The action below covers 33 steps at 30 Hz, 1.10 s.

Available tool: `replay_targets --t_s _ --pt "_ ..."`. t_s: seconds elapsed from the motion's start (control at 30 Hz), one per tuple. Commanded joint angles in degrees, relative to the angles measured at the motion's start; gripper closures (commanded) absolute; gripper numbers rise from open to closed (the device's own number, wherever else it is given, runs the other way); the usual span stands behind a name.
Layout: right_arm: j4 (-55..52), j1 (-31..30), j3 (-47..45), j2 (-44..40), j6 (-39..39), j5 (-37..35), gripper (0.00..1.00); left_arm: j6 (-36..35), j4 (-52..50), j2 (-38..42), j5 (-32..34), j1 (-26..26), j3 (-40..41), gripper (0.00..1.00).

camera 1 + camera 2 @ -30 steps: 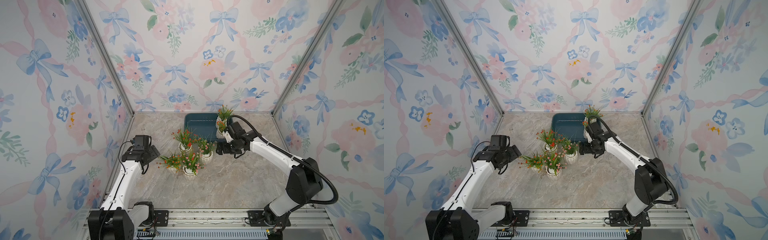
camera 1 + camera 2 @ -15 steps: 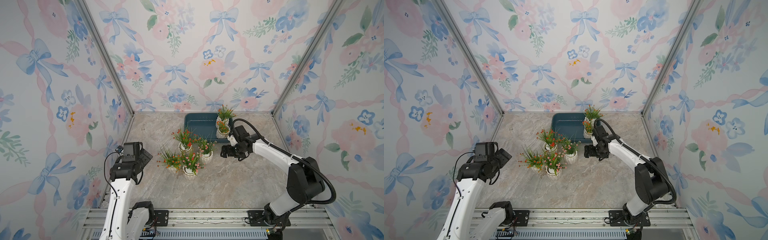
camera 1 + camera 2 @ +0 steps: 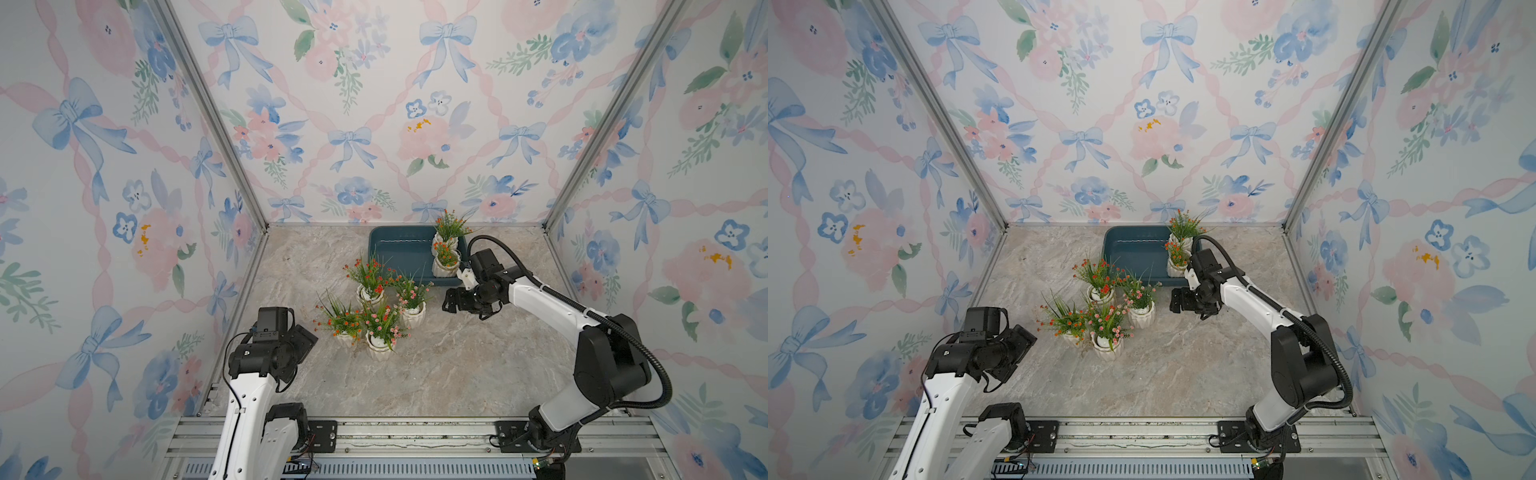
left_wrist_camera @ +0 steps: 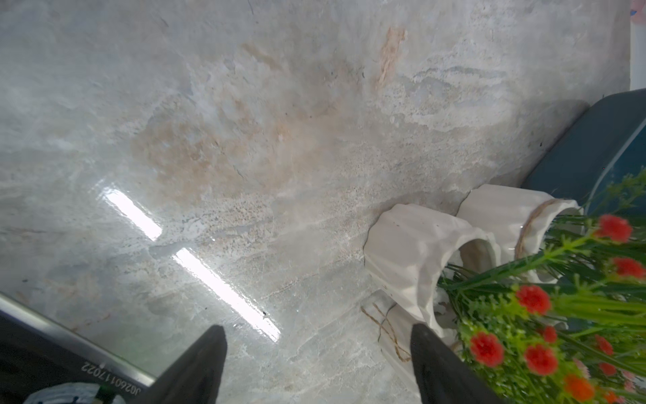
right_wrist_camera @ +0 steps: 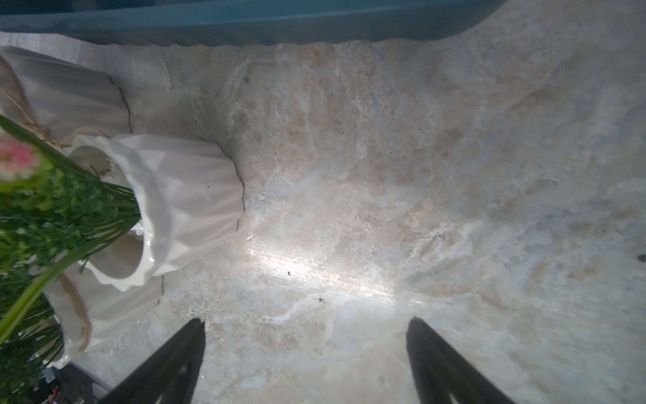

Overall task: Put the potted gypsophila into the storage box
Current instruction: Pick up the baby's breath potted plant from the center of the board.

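Drawn back toward the rail within the last second, the left gripper [image 3: 306, 343] is shown in both top views clear of the potted gypsophila, while the right gripper [image 3: 452, 300] has barely shifted. Both are seen spread wide, with nothing held. Two pots, the rear pot [image 3: 436, 240] and the front pot [image 3: 444, 271], are stood upright in the storage box [image 3: 397, 253], just beside the right gripper and well apart from the left. Four more are left clustered upright on the marble table [image 3: 457, 374], between the two grippers. Of these, the pink-blossomed pot [image 3: 414, 312] is just beside the right gripper's fingertips, and the orange-blossomed pot [image 3: 344, 336] is near the left gripper [image 3: 1023, 345].

From the left wrist, the fingers [image 4: 195, 363] are seen apart over bare marble. A ribbed white pot [image 4: 419, 255] is caught beyond the fingertips and off to one side, with a corner of the storage box [image 4: 601, 140] well past it.

From the right wrist, the fingers [image 5: 174, 360] are likewise parted and empty. The pink-blossomed pot [image 5: 188, 203] is set off to one side of them, and the storage box [image 5: 279, 21] is seen farther beyond.

The right arm is judged nearer to both pot and box, but the next pick is likely to be the left arm's, by a reach to the orange-blossomed pot.
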<state>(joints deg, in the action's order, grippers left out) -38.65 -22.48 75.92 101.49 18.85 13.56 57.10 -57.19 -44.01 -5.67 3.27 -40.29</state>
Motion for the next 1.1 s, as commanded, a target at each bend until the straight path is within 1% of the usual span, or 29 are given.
replay_targets --t_s 0.0,0.07,0.17,0.27,0.43,0.7,0.8,0.97,1.07 --pt "0.69 0.56 0.03 1.08 -0.75 0.90 0.09 1.52 2.62 -2.50 -2.69 -2.53 -0.23 0.22" --pt "0.53 0.59 0.10 0.89 -0.96 0.52 0.09 3.09 5.45 -4.39 -3.21 -5.28 -0.02 0.26" --pt "0.34 0.85 -0.04 0.55 -1.17 0.33 0.09 4.24 8.17 -7.96 -2.32 -8.88 -0.78 0.26" --pt "0.33 1.03 -0.08 0.46 -1.19 0.23 0.09 4.00 10.40 -11.36 -2.11 -10.36 -1.01 0.26" --pt "0.41 1.23 -0.17 0.42 -1.25 0.21 0.09 3.80 13.21 -13.73 -0.30 -10.83 -1.26 0.27" --pt "0.34 1.28 -0.25 0.49 -1.21 0.15 0.09 4.59 17.48 -15.57 -2.43 -11.31 -0.13 0.27" --pt "0.33 1.30 -0.26 0.63 -1.19 0.15 0.09 4.38 18.13 -16.47 -2.03 -11.53 -0.40 0.32" --pt "0.33 1.30 -0.20 0.55 -1.28 0.15 0.09 3.90 18.67 -18.62 -0.85 -12.07 -0.66 0.35" --pt "0.29 1.30 -0.33 0.51 -1.33 0.10 0.09 3.72 18.70 -19.90 0.34 -13.06 -1.43 0.38"
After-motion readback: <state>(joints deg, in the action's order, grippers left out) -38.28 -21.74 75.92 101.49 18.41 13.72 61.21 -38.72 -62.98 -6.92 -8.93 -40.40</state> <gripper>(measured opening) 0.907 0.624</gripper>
